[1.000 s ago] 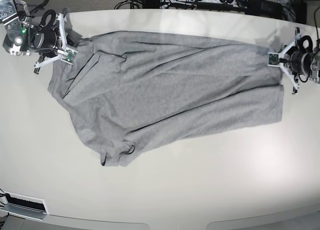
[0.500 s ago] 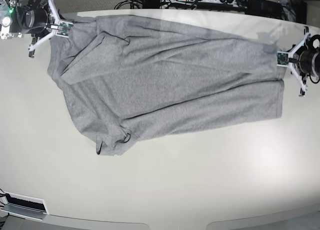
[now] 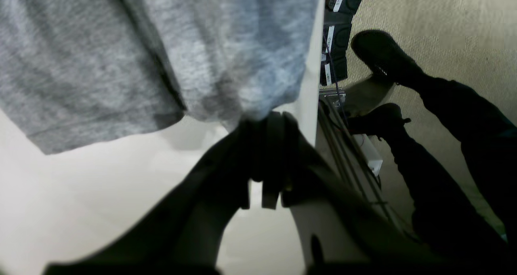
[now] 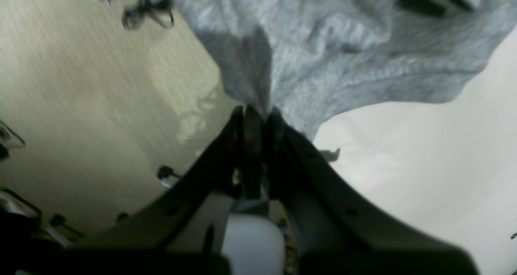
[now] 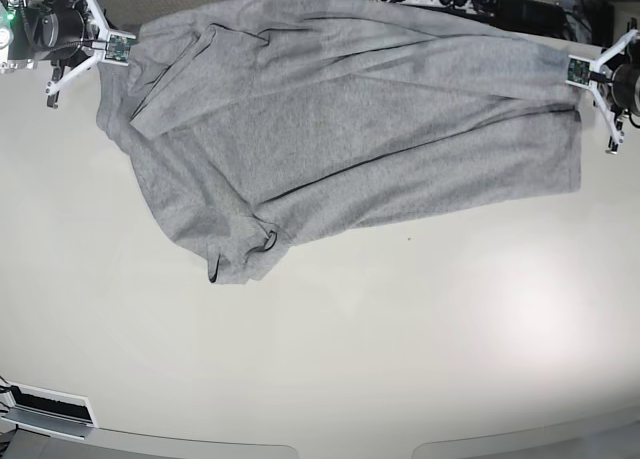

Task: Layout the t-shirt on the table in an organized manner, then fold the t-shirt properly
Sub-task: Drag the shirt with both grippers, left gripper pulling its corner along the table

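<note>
At about ten o'clock in the base view, the right gripper (image 5: pixel 128 51) has its jaws pinched together on a corner of the t-shirt (image 5: pixel 340 129). The right wrist view shows the same grip close up: the right gripper (image 4: pixel 254 113) has its dark fingers (image 4: pixel 242 145) closed tight, with a bunched peak of grey cloth caught between them, and carpet to one side and pale worktop (image 4: pixel 424 154) to the other.

From there the t-shirt stretches rightward across the far part of the worktop (image 5: pixel 350 359), its upper edge drawn taut between the two grippers and reaching past the far rim at twelve o'clock. The lower portion drapes onto the surface, plain grey side showing, with creases running along its length. A sleeve with a dark-trimmed opening lies crumpled toward seven o'clock of the garment.

At about two o'clock in the base view, the left gripper (image 5: pixel 582 71) holds the opposite corner. In the left wrist view the left gripper (image 3: pixel 266 125) has its jaws closed on a fold of the t-shirt (image 3: pixel 121 57), just beside the worktop edge (image 3: pixel 313 65). Beyond that edge stands a person's dark leg and shoe (image 3: pixel 383 57) on carpet.
</note>
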